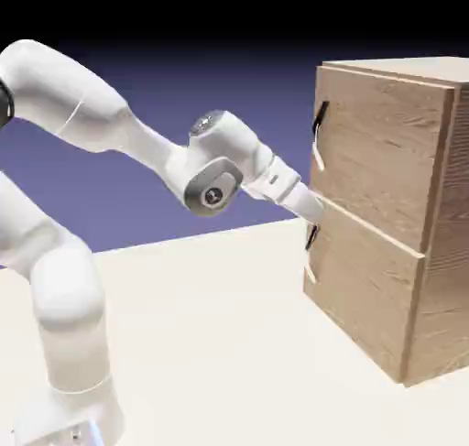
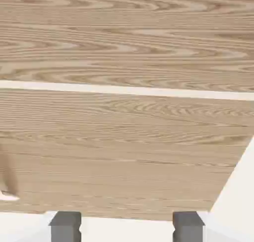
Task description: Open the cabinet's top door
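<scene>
Reaching across from the exterior view's left, one white arm is stretching toward one tall wooden cabinet on the exterior view's right. The cabinet is showing two front doors, one above the other. The top door is sitting over the bottom door, and both are looking shut. Two thin handles are showing, one on each door: the top handle and the low handle. The arm is bending at its big joints and sloping down at its end, with its hand pointing at the cabinet near the low handle. The finger tips are too hard to make out here. The picture's left edge is cutting off part of the arm.

Looking along the claw, the hand view is showing two grey finger tips at the bottom. They are standing wide apart, with nothing between them but a pale patch. Wood is filling most of this view, and one pale strip is running across it. At the left edge, one small bit of a handle is poking in, mostly cut off.
</scene>
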`<state>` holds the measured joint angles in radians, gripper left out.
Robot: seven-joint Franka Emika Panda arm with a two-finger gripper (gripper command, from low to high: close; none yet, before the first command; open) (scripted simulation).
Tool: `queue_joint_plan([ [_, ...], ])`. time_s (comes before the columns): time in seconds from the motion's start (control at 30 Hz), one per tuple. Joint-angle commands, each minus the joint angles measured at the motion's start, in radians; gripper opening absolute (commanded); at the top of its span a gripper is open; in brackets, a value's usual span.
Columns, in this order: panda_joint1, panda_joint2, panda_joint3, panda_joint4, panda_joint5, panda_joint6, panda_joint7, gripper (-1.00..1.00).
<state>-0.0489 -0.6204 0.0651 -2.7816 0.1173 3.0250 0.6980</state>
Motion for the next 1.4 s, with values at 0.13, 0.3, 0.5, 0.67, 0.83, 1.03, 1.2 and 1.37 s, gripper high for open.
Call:
queue_joint_plan([
  [0.13, -0.113, -0.093, 0.121, 0.053, 0.218, -0.022, -0.08, 0.0],
  [0.3, -0.226, -0.187, 0.241, 0.105, 0.435, -0.044, -0.159, 0.0],
  [0.5, -0.361, -0.299, 0.386, 0.168, 0.696, -0.071, -0.255, 0.0],
  [0.67, -0.474, -0.393, 0.507, 0.221, 0.914, -0.093, -0.335, 0.0],
  [0.83, -0.587, -0.486, 0.627, 0.274, 1.131, -0.115, -0.414, 0.0],
  [1.03, -0.723, -0.598, 0.772, 0.337, 1.392, -0.142, -0.51, 0.0],
  [1.2, -0.836, -0.692, 0.893, 0.389, 1.609, -0.164, -0.59, 0.0],
  [1.37, -0.949, -0.785, 1.014, 0.442, 1.827, -0.186, -0.669, 0.0],
])
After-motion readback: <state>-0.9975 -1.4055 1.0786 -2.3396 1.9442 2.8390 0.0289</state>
